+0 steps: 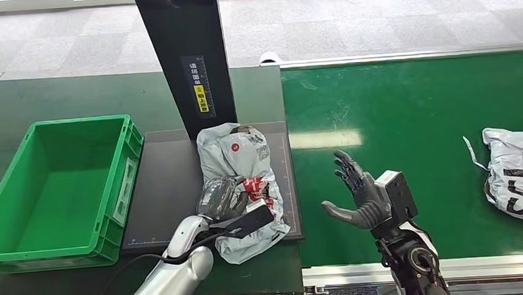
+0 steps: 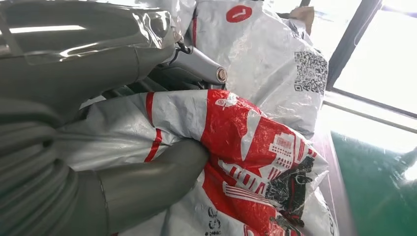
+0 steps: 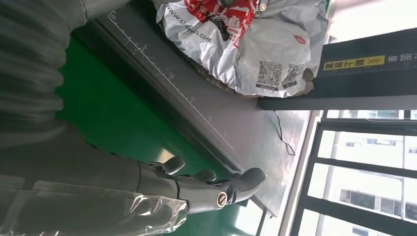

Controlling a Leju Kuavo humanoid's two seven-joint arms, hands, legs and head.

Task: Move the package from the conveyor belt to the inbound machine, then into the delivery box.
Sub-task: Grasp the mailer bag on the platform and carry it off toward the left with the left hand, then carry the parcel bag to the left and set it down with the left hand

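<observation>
A grey plastic mailer package (image 1: 242,182) with red printing and a QR code lies on the dark flat platform of the inbound machine (image 1: 170,193), at the foot of the machine's black upright column (image 1: 186,57). The left hand (image 1: 222,198) is on the package: in the left wrist view its thick grey thumb (image 2: 152,184) presses into the crumpled red-and-white part of the bag while the darker fingers (image 2: 196,66) curl over from the other side, so the hand grips the package. The right hand (image 1: 357,193) hovers above the green conveyor belt (image 1: 412,112), just beside the platform's edge, with palm turned toward the package, fingers spread apart and nothing in them. To the robot's left of the platform stands a green plastic delivery box (image 1: 20,234), well apart from the package. A second grey mailer bag (image 1: 520,174) with black lettering lies on the belt at the far right.
</observation>
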